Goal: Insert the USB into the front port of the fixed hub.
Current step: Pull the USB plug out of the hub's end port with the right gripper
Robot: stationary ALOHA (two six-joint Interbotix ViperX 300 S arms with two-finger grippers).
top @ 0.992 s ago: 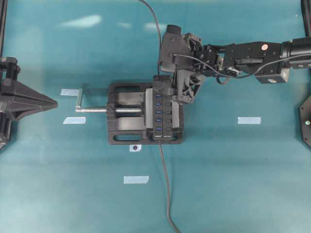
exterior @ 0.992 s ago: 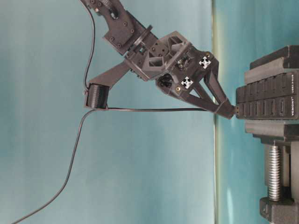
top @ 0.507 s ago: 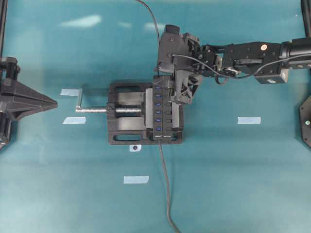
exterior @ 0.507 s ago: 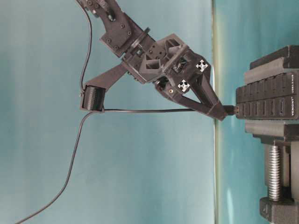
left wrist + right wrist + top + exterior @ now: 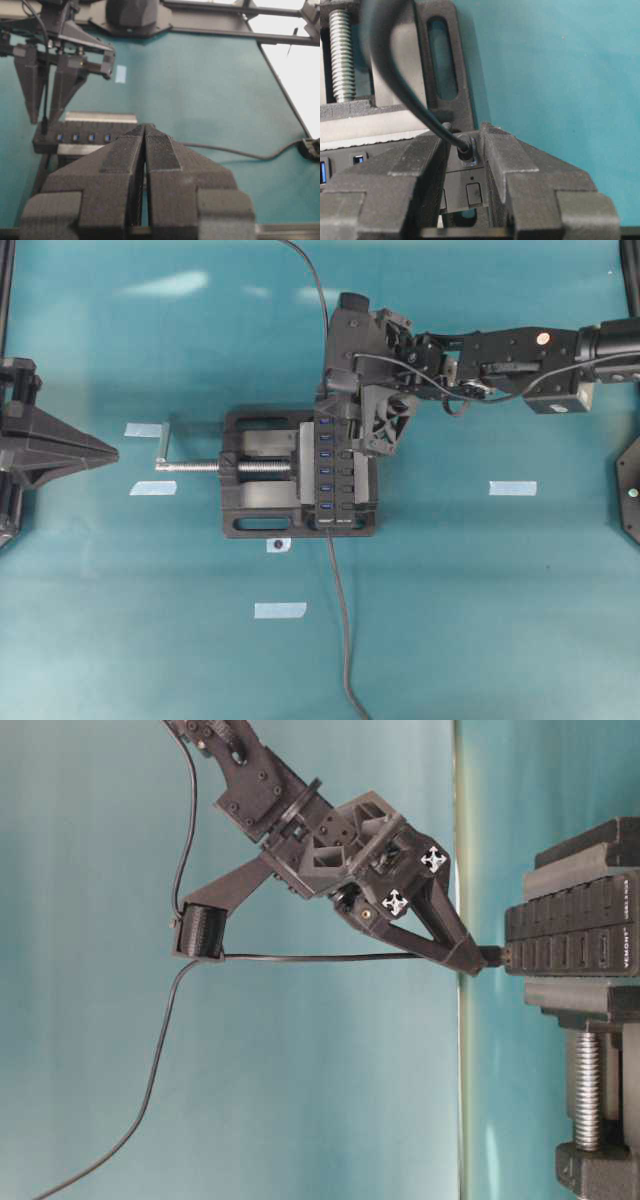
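Plug [image 5: 490, 956] of the USB cable sits pinched in the right gripper [image 5: 470, 960], long axis aimed at the hub [image 5: 570, 935] end (nearly touching); left gripper [image 5: 145, 150] rests pressed together, well apart.

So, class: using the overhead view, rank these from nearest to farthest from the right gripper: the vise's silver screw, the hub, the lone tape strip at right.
1. the hub, just below the right gripper
2. silver screw, left of the hub
3. tape strip, far right
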